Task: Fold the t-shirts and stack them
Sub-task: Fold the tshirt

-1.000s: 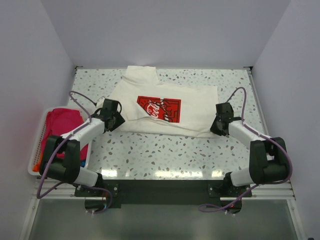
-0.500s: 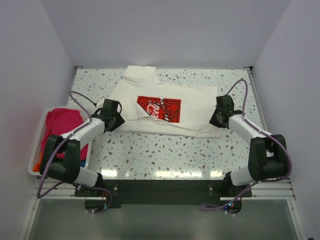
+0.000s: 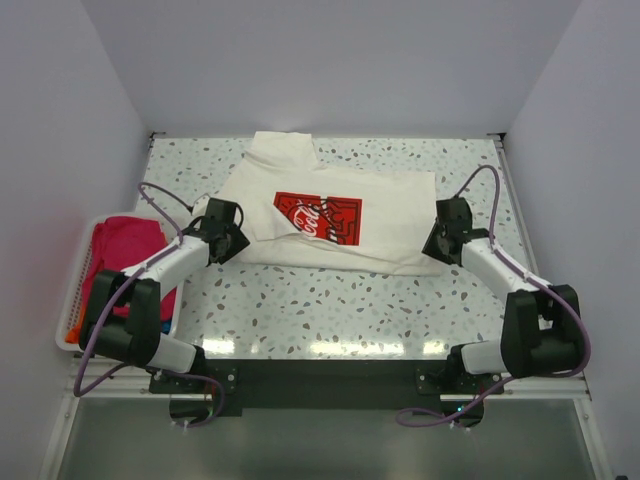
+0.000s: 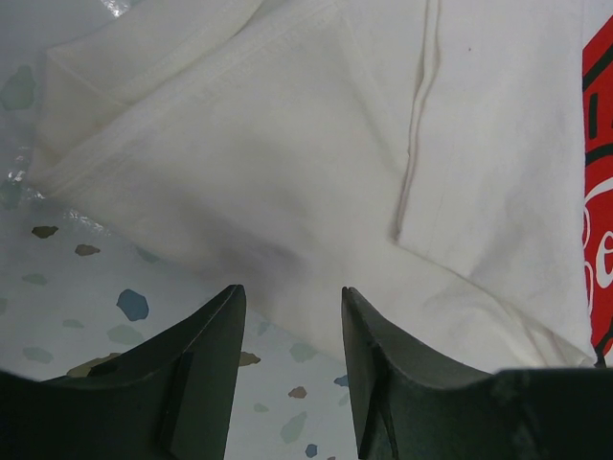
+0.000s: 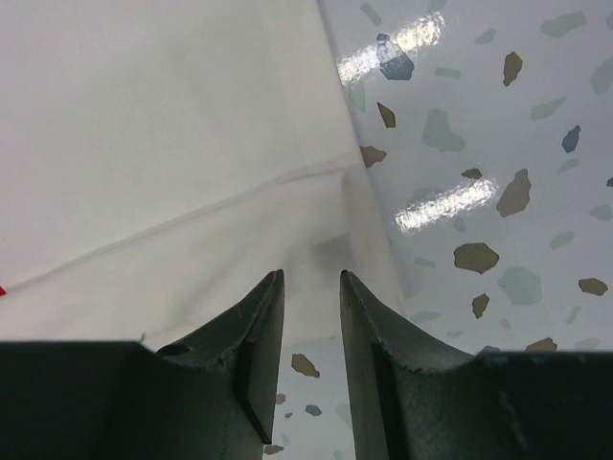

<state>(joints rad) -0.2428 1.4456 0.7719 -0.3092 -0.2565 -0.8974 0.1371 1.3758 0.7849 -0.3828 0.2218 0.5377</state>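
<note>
On the table, between the two arms, the white shirt lies spread with its red print up. One part juts toward the far edge, and a fold runs slantwise along its near side.

The left gripper sits low at the shirt's left edge, jaws apart and holding nothing, with cloth just ahead of the tips. The right gripper sits at the near right corner. Its jaws are narrowly parted and also empty, over the hem.

**Risks**
- The cloth is layered at both edges. A pinch could take only the top layer, and the fold would then pull apart when lifted.
- The right jaws straddle the very corner. A shallow bite there could slip off.
- If one side grips and the other misses, the shirt would likely drag askew and bunch over the print.

**Counts**
- One white shirt.
- One magenta shirt, heaped in the basket.
- One sliver of orange beside it. I cannot tell how many garments that is.
- One basket.
- Two grippers.
</note>
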